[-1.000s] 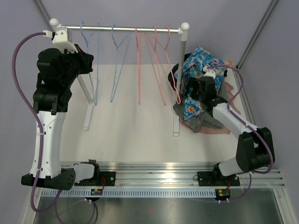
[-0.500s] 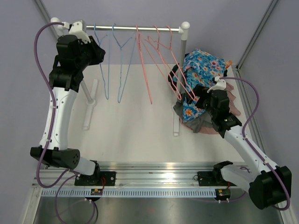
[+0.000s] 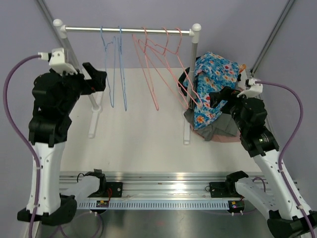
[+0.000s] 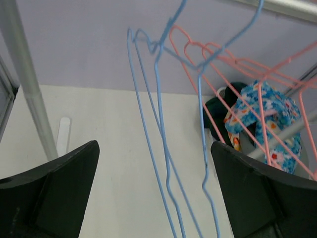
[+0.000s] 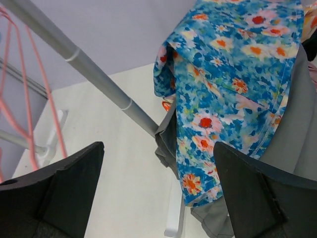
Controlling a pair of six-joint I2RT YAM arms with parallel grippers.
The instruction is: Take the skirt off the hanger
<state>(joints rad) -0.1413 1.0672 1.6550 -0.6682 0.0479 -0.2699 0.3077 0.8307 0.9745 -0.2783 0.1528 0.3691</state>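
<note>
The skirt [image 3: 216, 74], blue with red and white flowers, lies crumpled on top of a clothes pile to the right of the rack's right post [image 3: 193, 59]; it also shows in the right wrist view [image 5: 233, 74]. Two blue hangers [image 3: 119, 54] and several pink hangers [image 3: 165, 35] hang bare from the rail [image 3: 84, 29]. My left gripper [image 3: 97, 79] is open, held off the rail, and the blue hangers [image 4: 158, 52] dangle ahead between its jaws without touching them [image 4: 153, 148]. My right gripper [image 3: 223, 96] is open beside the pile, facing the skirt's lower edge [image 5: 158, 148].
A grey garment [image 3: 218, 131] and a pink one [image 3: 233, 140] lie under the skirt. The rack's white feet [image 3: 93, 126] [image 3: 186, 134] rest on the table. Purple walls close in at the back and on both sides.
My left gripper opened and drew back from the rail, leaving the blue hangers shifted right along it. My right arm pulled back from the pile toward the near right, still open.
</note>
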